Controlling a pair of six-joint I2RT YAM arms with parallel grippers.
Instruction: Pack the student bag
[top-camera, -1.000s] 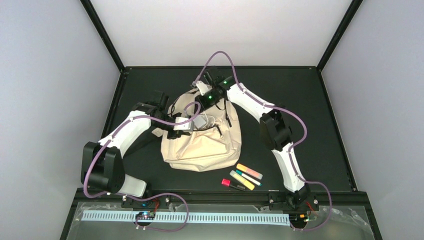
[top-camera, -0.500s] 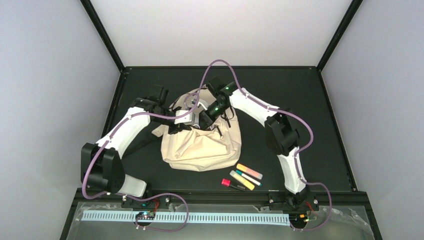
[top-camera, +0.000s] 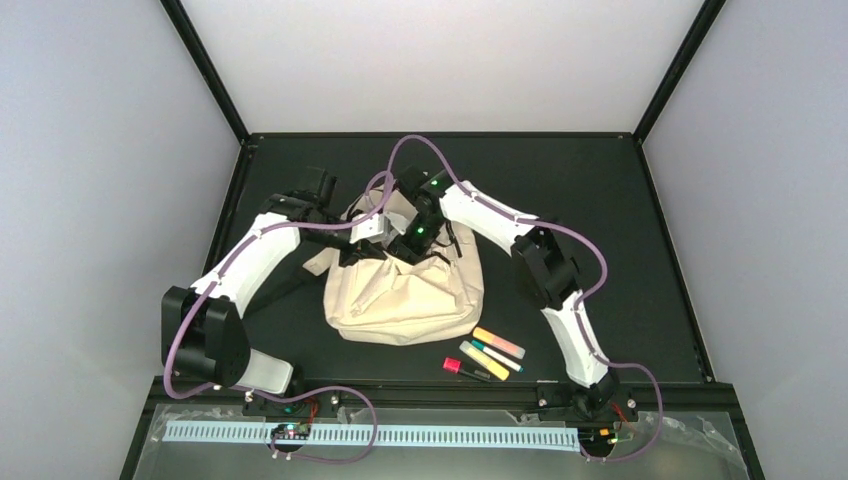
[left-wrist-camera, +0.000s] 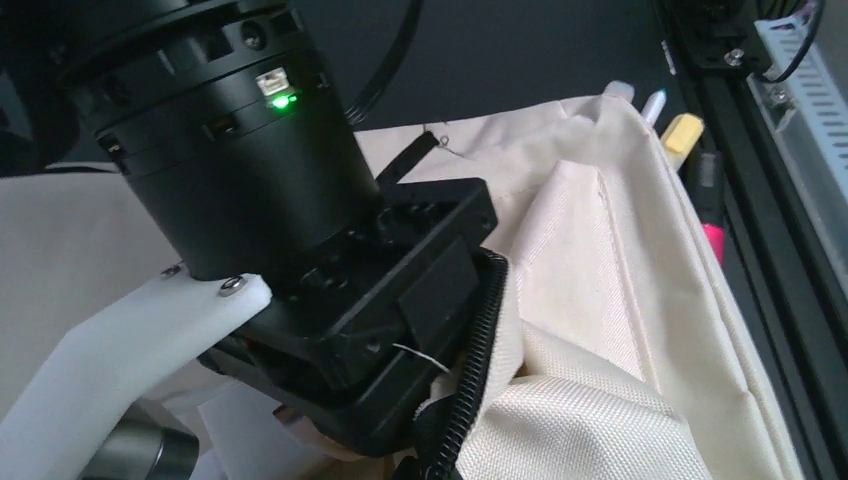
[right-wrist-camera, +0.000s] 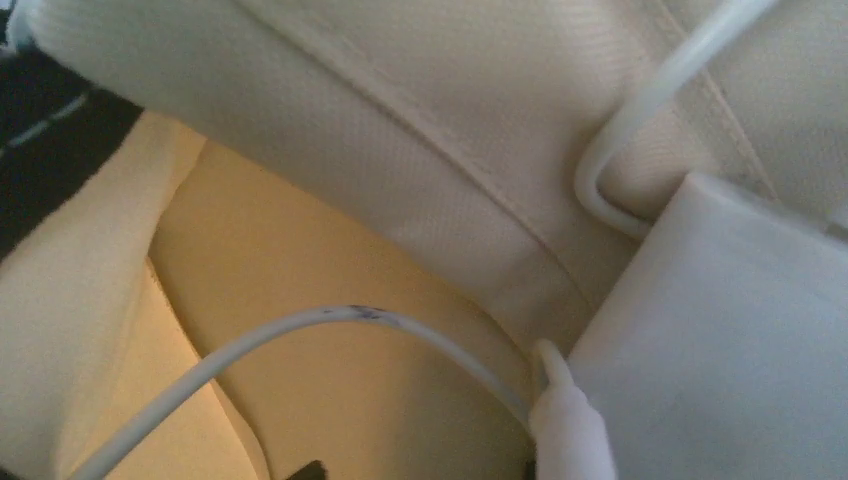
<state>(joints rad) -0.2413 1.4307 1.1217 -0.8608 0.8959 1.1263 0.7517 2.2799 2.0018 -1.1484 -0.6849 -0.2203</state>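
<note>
The cream student bag (top-camera: 405, 295) lies mid-table on the black table (top-camera: 620, 220), its mouth toward the far edge, in a booth of pale walls (top-camera: 440, 60) and black frame posts (top-camera: 205, 70). Inside are a white charger block (right-wrist-camera: 720, 330) and its cable (right-wrist-camera: 330, 325). The left gripper (top-camera: 358, 250) is closed at the bag's rim. The right gripper (top-camera: 400, 248) is sunk in the opening, and whether its jaws are apart or together cannot be told. Highlighters and pens (top-camera: 485, 355) lie just beside the bag's near right corner.

High fixed camera facing down over the table (top-camera: 620, 200); both wrist cameras tight against the same student bag (top-camera: 400, 300).
</note>
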